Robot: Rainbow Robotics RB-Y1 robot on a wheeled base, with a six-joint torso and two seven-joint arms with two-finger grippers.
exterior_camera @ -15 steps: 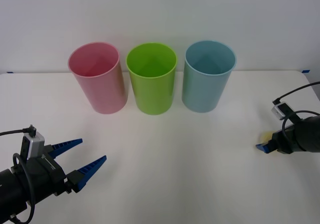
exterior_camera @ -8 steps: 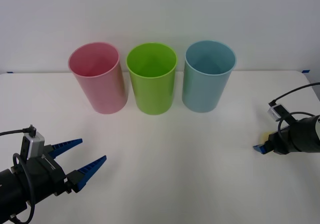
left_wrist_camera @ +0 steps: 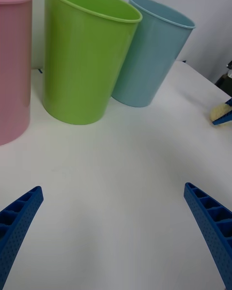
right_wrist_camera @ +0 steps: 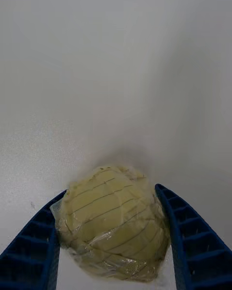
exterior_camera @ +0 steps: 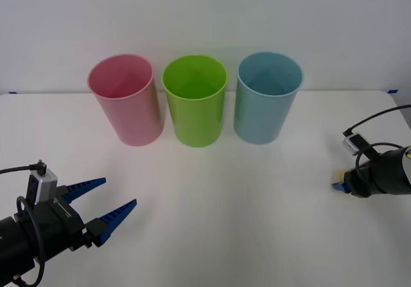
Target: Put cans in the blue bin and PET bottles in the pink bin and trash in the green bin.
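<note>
At the table's right edge my right gripper [exterior_camera: 338,183] is closing on the trash [exterior_camera: 338,174], a small pale yellow wrinkled ball. In the right wrist view the ball [right_wrist_camera: 113,222] sits between both blue fingers [right_wrist_camera: 193,241], just over the white tabletop. The pink bin [exterior_camera: 125,101], green bin [exterior_camera: 196,104] and blue bin [exterior_camera: 264,104] stand upright in a row at the back. My left gripper [exterior_camera: 119,192] rests open at the front left, holding nothing. Cans and PET bottles are out of view.
The left wrist view looks across the white table [left_wrist_camera: 121,164] at the pink bin [left_wrist_camera: 12,63], green bin [left_wrist_camera: 79,58] and blue bin [left_wrist_camera: 147,58], with the trash [left_wrist_camera: 220,110] far off. A cable loops over the right wrist [exterior_camera: 376,123].
The right gripper has shifted slightly at the table's right edge, its tip now a little higher in the front view with the ball in it. The left arm has not moved.
</note>
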